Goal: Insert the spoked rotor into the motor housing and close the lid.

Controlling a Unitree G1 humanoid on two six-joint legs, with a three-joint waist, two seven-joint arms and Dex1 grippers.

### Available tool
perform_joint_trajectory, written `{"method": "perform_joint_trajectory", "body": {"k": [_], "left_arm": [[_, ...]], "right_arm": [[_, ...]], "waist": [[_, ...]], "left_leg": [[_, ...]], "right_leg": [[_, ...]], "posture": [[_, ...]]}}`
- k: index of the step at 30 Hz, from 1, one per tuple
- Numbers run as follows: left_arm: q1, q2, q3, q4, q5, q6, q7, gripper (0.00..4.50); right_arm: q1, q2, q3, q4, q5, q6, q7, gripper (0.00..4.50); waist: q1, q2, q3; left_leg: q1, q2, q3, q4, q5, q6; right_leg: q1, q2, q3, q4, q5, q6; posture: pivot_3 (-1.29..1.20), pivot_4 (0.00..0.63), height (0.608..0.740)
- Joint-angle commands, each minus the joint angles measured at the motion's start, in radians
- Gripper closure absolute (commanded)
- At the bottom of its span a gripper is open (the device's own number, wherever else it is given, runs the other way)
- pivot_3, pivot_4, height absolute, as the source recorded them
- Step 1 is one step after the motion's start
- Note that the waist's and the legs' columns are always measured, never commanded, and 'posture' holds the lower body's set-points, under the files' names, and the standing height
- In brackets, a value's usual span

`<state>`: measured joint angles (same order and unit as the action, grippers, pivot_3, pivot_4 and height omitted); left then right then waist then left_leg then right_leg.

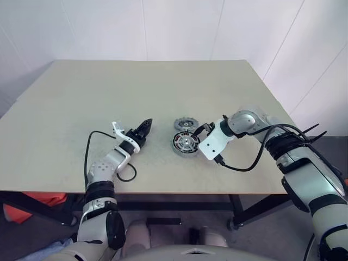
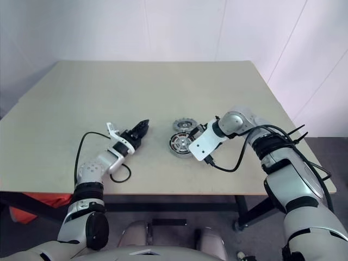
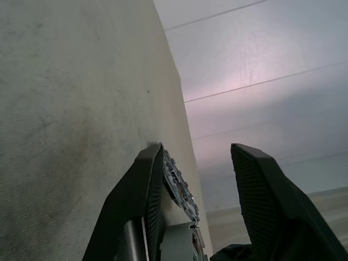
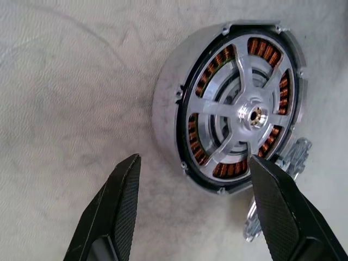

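**While right claw hovers splayed, housing sits dead ahead**

With the silver-spoked rotor (image 4: pixel 239 117) apparently already seated in the round copper-wound motor housing (image 1: pixel 186 144), near the tabletop's (image 1: pixel 65 109) front edge, the right claw (image 4: pixel 193 179) hangs released just over its rim. Ribbed grey metal lid (image 1: pixel 184 124) lies just behind the housing, nearer the right arm. Left claw (image 1: pixel 145 128) is parted, empty, well apart. Nothing obstructs.

rotor (image 4: pixel 239 117) in housing (image 4: pixel 168 117), lid (image 1: pixel 184 124) behind

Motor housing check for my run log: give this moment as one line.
spoked rotor: seated in motor housing | lid: on table, off | right gripper: open above housing | left gripper: open, empty
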<state>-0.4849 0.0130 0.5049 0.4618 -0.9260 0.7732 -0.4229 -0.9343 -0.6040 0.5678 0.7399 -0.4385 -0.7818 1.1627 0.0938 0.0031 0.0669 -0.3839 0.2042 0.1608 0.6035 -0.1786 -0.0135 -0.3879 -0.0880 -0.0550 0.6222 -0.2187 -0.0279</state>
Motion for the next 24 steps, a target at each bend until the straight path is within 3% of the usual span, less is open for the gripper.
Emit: {"method": "perform_joint_trajectory", "body": {"k": [1, 4, 7, 12, 14, 15, 18, 24], "left_arm": [[-0.001, 0.005, 0.000, -0.042, -0.018, -0.002, -0.001, 2.39], [0.003, 0.005, 0.001, -0.046, -0.019, -0.004, 0.001, 2.39], [0.007, 0.003, 0.000, -0.049, -0.019, -0.006, 0.003, 2.39], [0.010, 0.001, -0.003, -0.053, -0.018, -0.006, 0.005, 2.39], [0.009, 0.001, -0.005, -0.054, -0.016, -0.006, 0.007, 2.39], [0.008, 0.002, -0.005, -0.053, -0.016, -0.006, 0.006, 2.39], [0.005, 0.005, -0.006, -0.045, -0.013, -0.008, 0.003, 2.39], [0.001, 0.006, -0.012, -0.043, -0.009, -0.009, 0.003, 2.39]], "right_arm": [[-0.035, 0.004, 0.001, 0.002, 0.003, -0.009, 0.009, 0.98], [-0.033, 0.013, 0.005, 0.016, 0.007, -0.006, 0.025, 0.98], [-0.036, 0.025, 0.008, 0.052, -0.001, -0.001, 0.020, 1.54], [-0.045, 0.034, 0.007, 0.087, -0.008, -0.009, 0.004, 3.26], [-0.044, 0.036, 0.001, 0.088, -0.002, -0.006, 0.003, 3.26], [-0.044, 0.038, -0.002, 0.087, 0.000, -0.003, -0.002, 3.74], [-0.045, 0.043, -0.010, 0.084, -0.004, 0.005, -0.027, 4.40], [-0.030, 0.073, -0.040, 0.025, 0.044, 0.104, -0.013, 4.49]], "waist": [[0.000, 0.000, 0.000], [-0.001, 0.000, 0.000], [-0.002, 0.000, 0.000], [-0.003, 0.000, 0.000], [-0.003, 0.000, 0.000], [-0.004, 0.000, 0.000], [-0.010, -0.001, 0.000], [-0.023, -0.001, 0.000]], "left_leg": [[0.000, 0.000, 0.000, 0.000, 0.000, 0.000], [0.000, 0.000, 0.000, 0.000, 0.000, 0.000], [0.000, 0.000, 0.000, 0.000, 0.000, 0.000], [0.003, 0.001, 0.000, 0.000, 0.000, 0.000], [0.004, 0.001, 0.001, 0.000, 0.000, 0.000], [0.004, 0.001, 0.001, 0.000, 0.000, 0.000], [0.004, 0.001, 0.001, 0.000, 0.000, 0.000], [0.004, 0.001, 0.001, 0.000, 0.000, 0.000]], "right_leg": [[0.000, 0.000, 0.000, 0.000, 0.000, 0.000], [0.000, 0.000, 0.000, 0.000, 0.000, 0.000], [0.000, 0.000, 0.000, 0.000, 0.000, 0.000], [0.002, 0.000, 0.000, 0.000, 0.000, 0.000], [0.002, 0.000, 0.001, 0.000, 0.000, 0.000], [0.002, 0.000, 0.001, 0.000, 0.000, 0.000], [0.002, 0.001, 0.001, 0.000, 0.000, 0.000], [0.002, 0.001, 0.001, 0.000, 0.000, 0.000]], "posture": [[0.00, 0.000, 0.740], [0.00, 0.000, 0.740], [0.00, 0.000, 0.740], [0.00, 0.000, 0.740], [0.00, 0.000, 0.740], [0.00, 0.000, 0.740], [0.00, 0.000, 0.740], [0.00, 0.000, 0.740]]}}
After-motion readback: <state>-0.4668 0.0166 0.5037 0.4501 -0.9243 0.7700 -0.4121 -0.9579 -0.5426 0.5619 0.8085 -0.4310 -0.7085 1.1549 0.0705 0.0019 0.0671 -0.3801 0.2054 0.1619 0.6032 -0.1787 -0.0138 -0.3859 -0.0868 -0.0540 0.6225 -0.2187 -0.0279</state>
